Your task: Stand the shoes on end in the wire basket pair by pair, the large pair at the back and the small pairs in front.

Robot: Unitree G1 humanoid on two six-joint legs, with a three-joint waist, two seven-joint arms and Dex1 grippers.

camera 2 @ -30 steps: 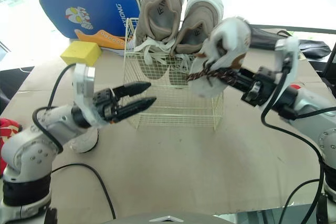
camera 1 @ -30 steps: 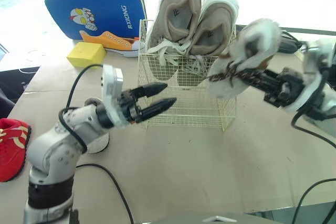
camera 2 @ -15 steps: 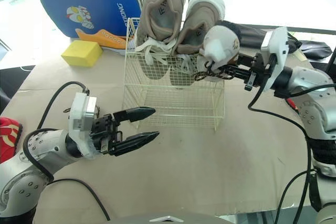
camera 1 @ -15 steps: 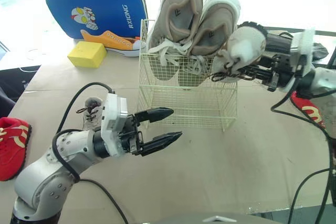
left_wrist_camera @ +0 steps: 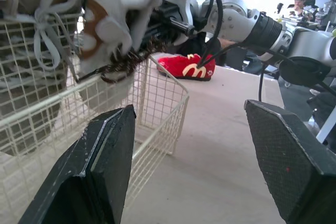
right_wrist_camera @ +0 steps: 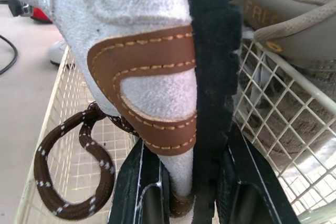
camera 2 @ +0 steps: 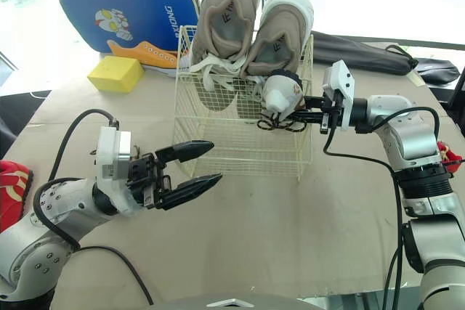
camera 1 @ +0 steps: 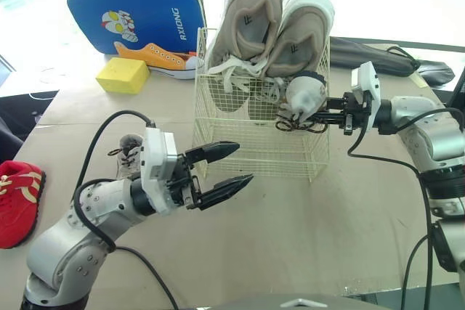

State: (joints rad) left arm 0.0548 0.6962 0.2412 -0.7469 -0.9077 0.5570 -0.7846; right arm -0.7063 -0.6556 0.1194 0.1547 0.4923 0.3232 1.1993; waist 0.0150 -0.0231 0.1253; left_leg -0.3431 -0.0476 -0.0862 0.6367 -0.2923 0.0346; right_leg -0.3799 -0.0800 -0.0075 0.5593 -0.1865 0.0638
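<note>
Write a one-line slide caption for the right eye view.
Right pincer holds a small white shoe at the wire basket rim, in front of the upright large pair; left pincer hovers open.

The tan bench [camera 1: 305, 230] carries a wire basket [camera 1: 290, 157] near its middle. At the back left sits a blue case [camera 1: 138, 12], with a yellow block [camera 1: 122, 75] just in front of it. 1 small grey shoe [camera 1: 129, 152] lies left of the basket and 1 red shoe [left_wrist_camera: 186, 66] to its right. A black bag [camera 1: 378, 54] lies at the back right.
</note>
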